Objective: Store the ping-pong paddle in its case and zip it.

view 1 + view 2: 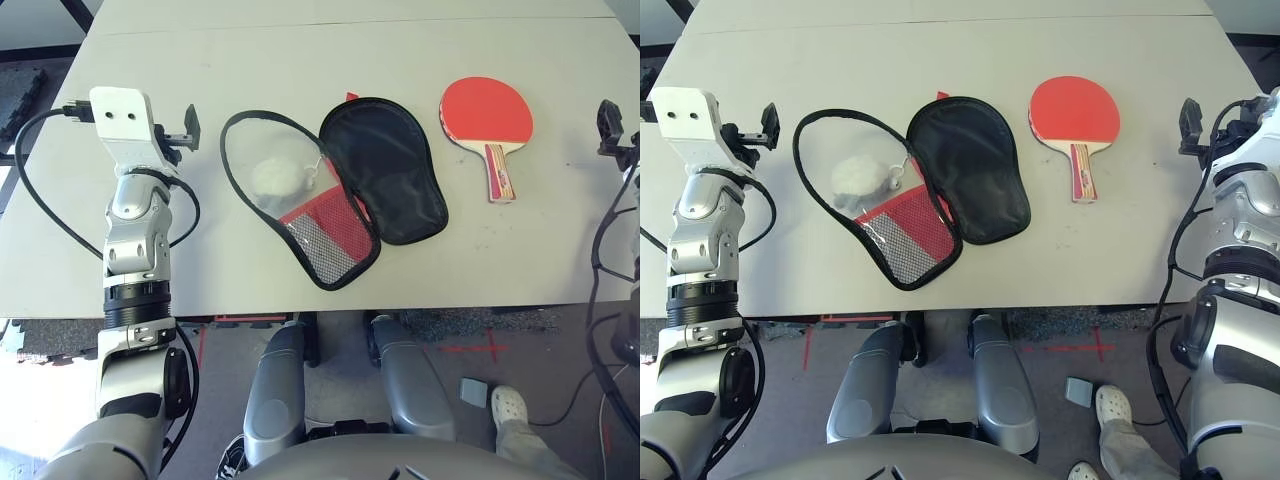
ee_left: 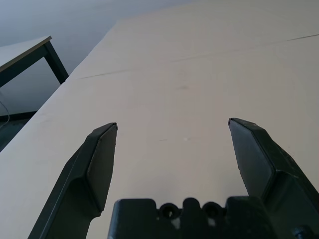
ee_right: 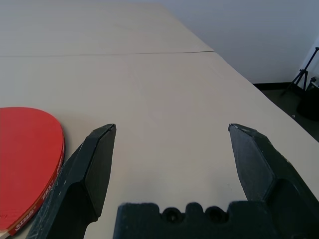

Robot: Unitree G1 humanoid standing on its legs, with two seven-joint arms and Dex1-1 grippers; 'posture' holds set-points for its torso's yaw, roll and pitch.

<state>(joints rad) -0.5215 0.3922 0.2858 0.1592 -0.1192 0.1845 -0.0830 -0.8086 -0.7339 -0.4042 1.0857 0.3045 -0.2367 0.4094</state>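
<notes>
The ping-pong paddle (image 1: 487, 112) lies red face up at the right of the table, handle toward me. The case (image 1: 385, 170) lies unzipped and spread open at the centre: black lining on its right half, red mesh pocket (image 1: 322, 232) and a white plush charm (image 1: 275, 177) on its left half. My left gripper (image 2: 172, 127) is open over bare table, left of the case (image 1: 965, 170). My right gripper (image 3: 172, 128) is open too, right of the paddle (image 3: 25, 154), whose red edge lies beside one finger. Both grippers hold nothing.
The beige table (image 1: 300, 50) has bare room behind and around the objects, and its front edge runs just below the case. Black cables (image 1: 30, 190) loop off my left arm. On the floor are a person's white shoe (image 1: 508, 405) and a small grey box (image 1: 474, 392).
</notes>
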